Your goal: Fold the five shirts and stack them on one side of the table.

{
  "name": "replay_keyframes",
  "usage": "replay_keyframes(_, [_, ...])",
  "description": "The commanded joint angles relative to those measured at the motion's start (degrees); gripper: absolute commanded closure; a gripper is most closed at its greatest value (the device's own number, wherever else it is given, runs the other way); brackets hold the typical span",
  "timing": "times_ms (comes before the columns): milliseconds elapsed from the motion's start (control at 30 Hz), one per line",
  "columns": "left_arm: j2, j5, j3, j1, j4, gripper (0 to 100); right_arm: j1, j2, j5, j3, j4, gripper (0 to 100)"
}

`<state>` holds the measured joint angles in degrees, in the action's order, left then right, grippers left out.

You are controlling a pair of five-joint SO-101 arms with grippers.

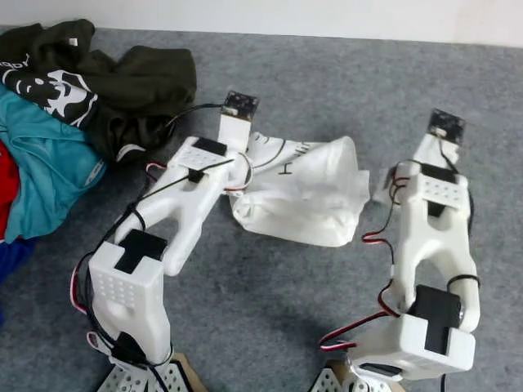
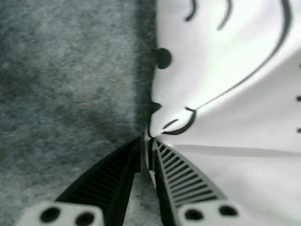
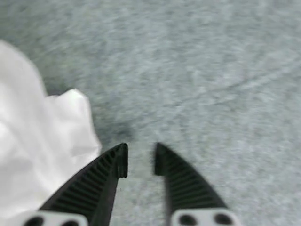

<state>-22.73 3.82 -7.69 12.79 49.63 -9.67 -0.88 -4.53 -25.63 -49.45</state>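
Observation:
A crumpled white shirt (image 1: 302, 192) with black line print lies on the grey carpet between my two arms. My left arm (image 1: 200, 175) comes down at the shirt's left edge. There my left gripper (image 2: 146, 143) is shut on the white shirt (image 2: 235, 94), pinching its hem between both fingers. My right arm (image 1: 437, 200) stands at the shirt's right side. My right gripper (image 3: 141, 160) hangs just above the bare carpet, open by a narrow gap with nothing in it. A fold of the white shirt (image 3: 42, 136) lies beside one of its fingers.
A pile of unfolded shirts sits at the back left: a black one (image 1: 131, 82) with a white print, a teal one (image 1: 41, 159), a red one (image 1: 6, 192) and a blue one (image 1: 12, 253). Grey carpet (image 1: 327, 82) covers the table.

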Motion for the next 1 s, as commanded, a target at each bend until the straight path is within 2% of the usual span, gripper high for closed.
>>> replay_keyframes(0, [4.7, -0.2, 0.3, 6.3, 0.6, 88, 5.4, -2.8, -0.7, 1.0, 0.7, 78.1])
replay_keyframes(133, [10.3, -0.2, -2.8, 12.9, 2.5, 79, 10.1, -2.9, -0.7, 1.1, 0.7, 76.7])
replay_keyframes(300, [17.1, -0.2, -11.1, 14.7, 0.6, 78, 11.3, -2.6, -0.7, 1.1, 1.0, 76.7])
replay_keyframes(533, [20.4, -0.2, -17.7, 12.1, -7.0, 78, 9.7, -2.6, -0.7, 1.1, 1.0, 76.7])
replay_keyframes(733, [20.4, -0.2, -18.6, 11.2, -7.6, 78, 9.3, -3.0, -0.7, 2.0, 0.7, 76.7])
replay_keyframes(967, [20.8, -0.2, -18.3, 5.3, -9.2, 78, 10.2, -0.2, -0.7, 2.0, 0.9, 76.7])
